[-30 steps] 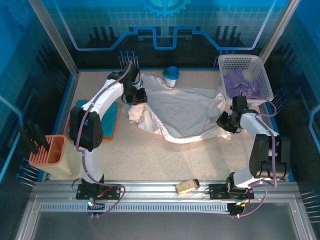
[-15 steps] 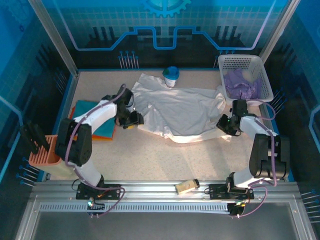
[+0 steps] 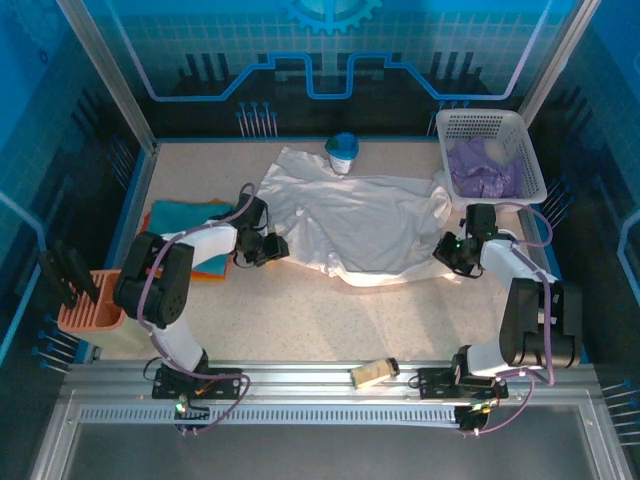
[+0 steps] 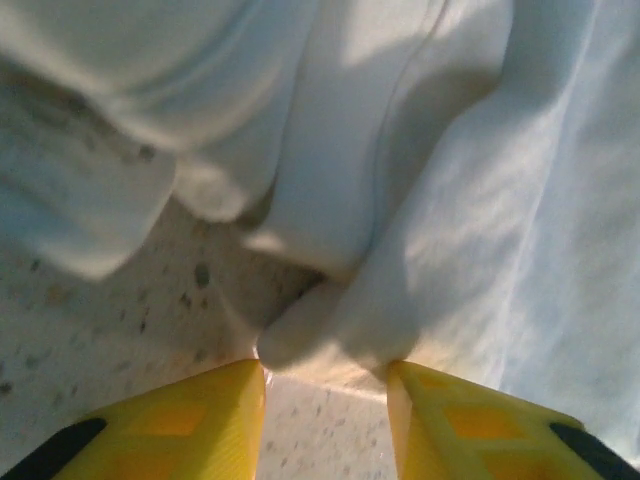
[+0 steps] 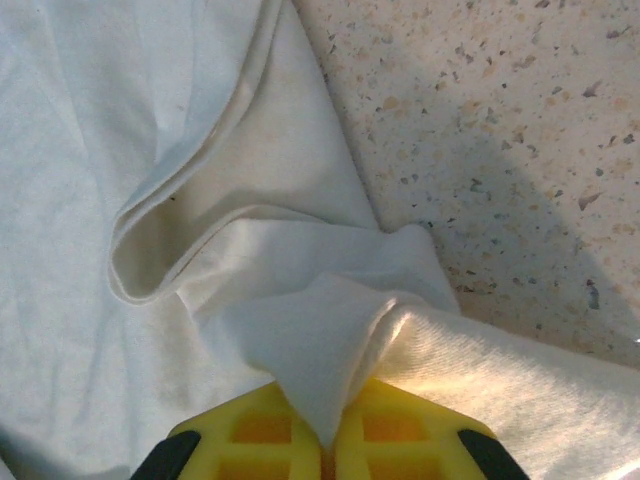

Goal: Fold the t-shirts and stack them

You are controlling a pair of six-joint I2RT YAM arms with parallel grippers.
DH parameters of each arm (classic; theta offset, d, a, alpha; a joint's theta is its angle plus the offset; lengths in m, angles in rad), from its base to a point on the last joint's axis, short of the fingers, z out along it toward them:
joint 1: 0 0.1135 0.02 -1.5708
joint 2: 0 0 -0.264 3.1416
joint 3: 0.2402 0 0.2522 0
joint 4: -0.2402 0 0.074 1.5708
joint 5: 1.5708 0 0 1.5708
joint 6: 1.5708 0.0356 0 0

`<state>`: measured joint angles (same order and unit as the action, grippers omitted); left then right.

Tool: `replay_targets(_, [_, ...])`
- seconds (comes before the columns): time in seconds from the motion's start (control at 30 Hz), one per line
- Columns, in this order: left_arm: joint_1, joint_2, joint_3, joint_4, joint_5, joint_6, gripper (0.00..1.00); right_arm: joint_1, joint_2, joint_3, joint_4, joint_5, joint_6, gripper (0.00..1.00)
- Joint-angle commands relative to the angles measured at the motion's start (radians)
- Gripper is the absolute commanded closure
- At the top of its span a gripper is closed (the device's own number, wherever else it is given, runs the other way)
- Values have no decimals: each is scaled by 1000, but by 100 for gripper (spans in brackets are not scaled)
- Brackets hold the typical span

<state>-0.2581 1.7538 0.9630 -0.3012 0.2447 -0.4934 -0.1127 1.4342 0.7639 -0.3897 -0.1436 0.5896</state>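
Table [image 3: 330, 320]: speckled top; it shows bare between the left fingers and off to one side of the right gripper's tips.
White t-shirt [image 3: 360, 215]: spread between the two grippers, rumpled and not yet folded, with its near hem curled under. If the two ends are pulled unevenly, the creases would likely be set into the fold.
Basket [image 3: 480, 115]: just beyond the right gripper, with a pale purple shirt [image 3: 480, 170] inside. A high lift on that side could snag the rim.
Teal shirt [image 3: 185, 213]: behind the left gripper under that arm, folded, with an orange shirt [image 3: 207, 270] beneath it. A backward sweep of the arm might disturb this stack.
Right gripper [image 3: 450, 250]: jaws are pressed together on a peaked fold of the white shirt's edge [image 5: 328, 405]. The pinch looks thin, so a sharp tug could pull it free.
Left gripper [image 3: 272, 247]: fingers [image 4: 200, 420] are partly apart, with a bunched lump of white cloth right at the tips. I cannot tell whether they bite it. Closing here may catch several layers, or nothing at all, so that one side drops.
Cup [image 3: 342, 152]: far ahead of both grippers and touching the shirt's far edge. Dragging the cloth could tip it.
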Motion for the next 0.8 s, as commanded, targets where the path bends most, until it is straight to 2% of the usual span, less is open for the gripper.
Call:
replay_targets(0.0, [1, 24, 30, 57, 18, -12, 70, -23, -14, -18, -2, -27, -14, 91])
replay_targets(0.13, [-5, 4, 26, 31, 17, -19, 84, -31, -18, -20, -11, -26, -16, 91])
replay_targets(0.3, [-12, -98, 10, -70, 14, -14, 100, -34, -47, -25, -39, -27, -3, 91])
replay_targets(0.57, [-55, -327, -15, -354, -23, 19, 100, -36, -133, -39, -108, -6, 7, 91])
replay_targets(0.77, [-78, -513, -83, -562, -21, -33, 100, -36, -174, -41, -166, 6, -10, 90])
